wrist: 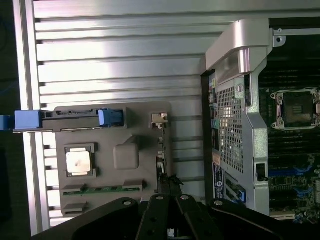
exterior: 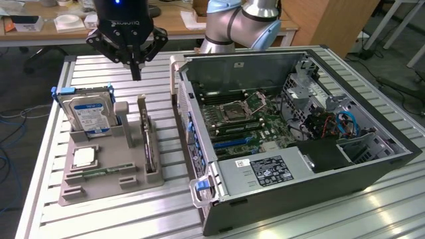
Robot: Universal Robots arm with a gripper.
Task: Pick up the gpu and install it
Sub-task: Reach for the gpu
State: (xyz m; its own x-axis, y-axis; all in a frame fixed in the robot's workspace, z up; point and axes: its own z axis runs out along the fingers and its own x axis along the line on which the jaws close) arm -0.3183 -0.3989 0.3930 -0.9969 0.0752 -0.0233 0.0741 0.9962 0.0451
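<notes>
**Gripper hangs above the parts holder, gpu waiting in its slot**

From where I stand, the gripper (exterior: 136,74) hangs over the far end of the grey holder (exterior: 99,185), its two fingers drawn together into one point and carrying nothing. It sits above and slightly beyond the gpu (exterior: 147,142), well clear of it.

The gpu stands on its long edge in a narrow slot of the holder, on the side nearest the computer case (exterior: 299,191). I take that upright pose to be deliberate: it leaves the card's top edge free for a pinch from above. The wrist view looks straight down that thin edge (wrist: 160,162), with the fingers (wrist: 161,220) lined up along it.

The hard drive (exterior: 89,115) stands in its own cradle on the exterior view's left, and the processor (exterior: 83,157) lies flat beside the memory stick (exterior: 99,172). The case lies open on its side with the motherboard (exterior: 239,119) facing up, so a card could be pressed in from above. Nothing is picked up yet.
</notes>
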